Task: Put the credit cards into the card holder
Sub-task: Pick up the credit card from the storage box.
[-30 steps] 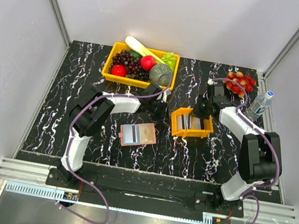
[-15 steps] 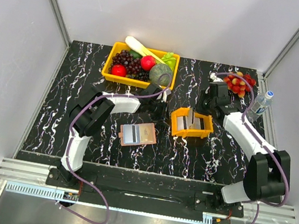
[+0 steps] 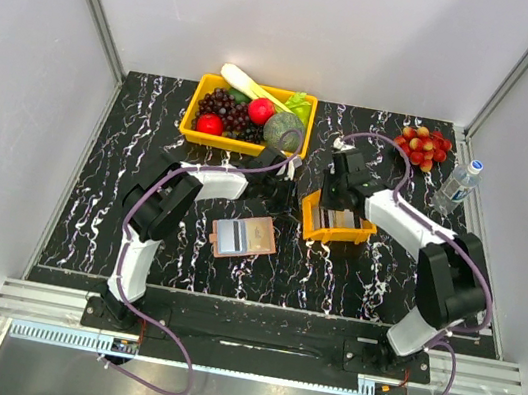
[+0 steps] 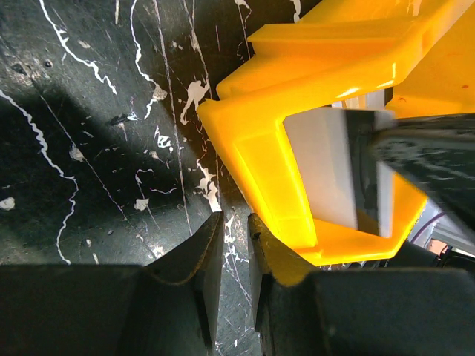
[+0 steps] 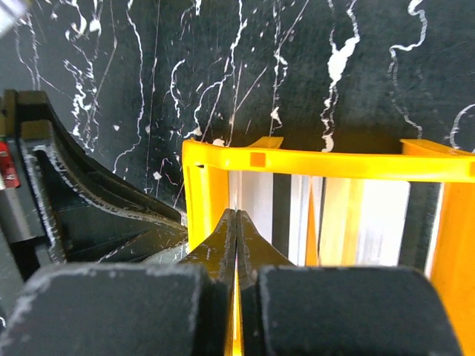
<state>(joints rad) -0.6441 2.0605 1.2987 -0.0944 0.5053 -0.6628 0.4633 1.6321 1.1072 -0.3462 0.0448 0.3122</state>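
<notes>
Little of the task looks done. To the far left of the orange tray (image 3: pixel 339 236), a yellow fruit bin (image 3: pixel 190 112) sits well clear of the work. The card holder (image 3: pixel 243 237) lies open on the table to the tray's near left. Whether the grey panel on it is a seated card or a bare slot is unclear. The left gripper (image 4: pixel 231 222) rests at the tray's left corner, its fingers slightly parted and grasping nothing. The credit cards (image 5: pixel 252 200) stand on edge inside the tray, not yet moved across. The right gripper (image 5: pixel 236 219) is over the tray's left end, clenched tight, with no card visible in it. The tray's walls and the left gripper crowd that pick. Far right of the tray are red fruit (image 3: pixel 423 145) and a water bottle (image 3: pixel 458 185).
</notes>
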